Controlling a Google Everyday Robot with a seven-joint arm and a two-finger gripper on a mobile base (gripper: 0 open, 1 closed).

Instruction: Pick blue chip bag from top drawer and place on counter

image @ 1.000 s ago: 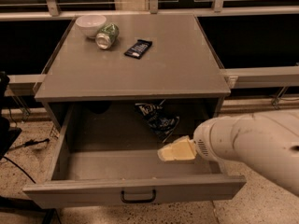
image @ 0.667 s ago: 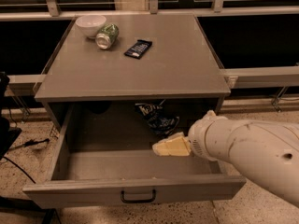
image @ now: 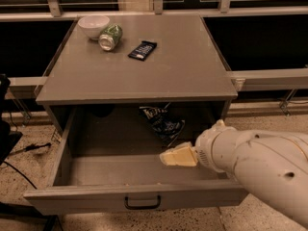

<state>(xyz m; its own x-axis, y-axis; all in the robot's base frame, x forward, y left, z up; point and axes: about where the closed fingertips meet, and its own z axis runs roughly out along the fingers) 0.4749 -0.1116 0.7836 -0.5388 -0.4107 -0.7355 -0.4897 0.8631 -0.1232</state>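
The counter was seen above the pulled-out drawer. The gripper was held inside the drawer, towards its right, just beside the bag, which was crumpled at the back. Whether the gripper was open or closed could not be told.

my gripper: I am seeing it glowing cream-yellow, hanging over the right side of the top drawer, just near of the bag
my arm: showing plain white, coming in from the right
blue chip bag: lying dark blue, carrying white lettering and pale marks
top drawer: showing flat grey
handle: standing out black
counter: looking matte grey, unpatterned
bowl: sitting white at the far left
can: showing green with pale patches
bar wrapper: lying dark blue with light print
floor: showing pale, dark-speckled
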